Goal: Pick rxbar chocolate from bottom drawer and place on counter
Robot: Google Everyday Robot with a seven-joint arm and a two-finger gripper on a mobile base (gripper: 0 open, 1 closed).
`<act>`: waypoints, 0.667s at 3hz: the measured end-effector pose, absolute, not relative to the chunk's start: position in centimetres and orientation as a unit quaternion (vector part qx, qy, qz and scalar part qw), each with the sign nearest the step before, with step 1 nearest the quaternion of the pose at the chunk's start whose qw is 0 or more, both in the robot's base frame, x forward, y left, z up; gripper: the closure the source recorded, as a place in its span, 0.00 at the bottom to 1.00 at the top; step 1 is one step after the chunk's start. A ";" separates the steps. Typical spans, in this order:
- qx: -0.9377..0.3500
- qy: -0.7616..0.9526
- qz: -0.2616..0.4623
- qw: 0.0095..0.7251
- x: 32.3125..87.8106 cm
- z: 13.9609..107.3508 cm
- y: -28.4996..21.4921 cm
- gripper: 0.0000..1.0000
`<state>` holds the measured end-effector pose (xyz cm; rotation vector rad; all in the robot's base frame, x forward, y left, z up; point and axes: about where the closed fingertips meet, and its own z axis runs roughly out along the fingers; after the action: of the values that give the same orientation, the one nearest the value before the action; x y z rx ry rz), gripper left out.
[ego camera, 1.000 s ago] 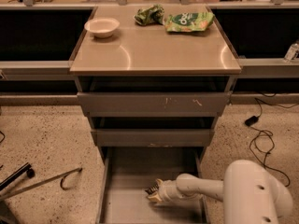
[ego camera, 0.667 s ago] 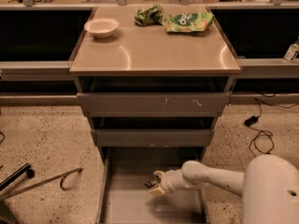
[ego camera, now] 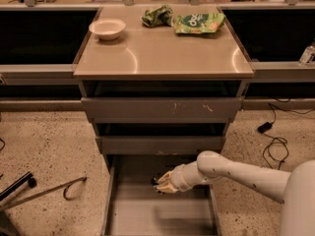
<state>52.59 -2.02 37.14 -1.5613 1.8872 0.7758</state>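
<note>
The bottom drawer is pulled open at the foot of the grey cabinet, and its flat floor is bare. My gripper hangs just above the back part of this drawer, reaching in from the right on a white arm. It is shut on a small dark thing at its tip, the rxbar chocolate, which is mostly hidden by the fingers. The counter is the glossy beige top of the cabinet, well above the gripper.
On the counter stand a white bowl, a crumpled green wrapper and a green snack bag. Two upper drawers stick out above the gripper. A metal hook lies on the floor at left, and cables at right.
My gripper has risen with the dark bar at its tip. The arm now reaches in from higher up.
</note>
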 end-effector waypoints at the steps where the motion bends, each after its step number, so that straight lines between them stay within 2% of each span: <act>1: -0.595 0.692 0.283 0.295 52.5 41.2 -2.2 1.00; 2: -0.617 0.670 0.272 0.311 52.5 49.4 -2.2 1.00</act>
<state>52.46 -2.17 49.41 -1.6279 1.7699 0.7174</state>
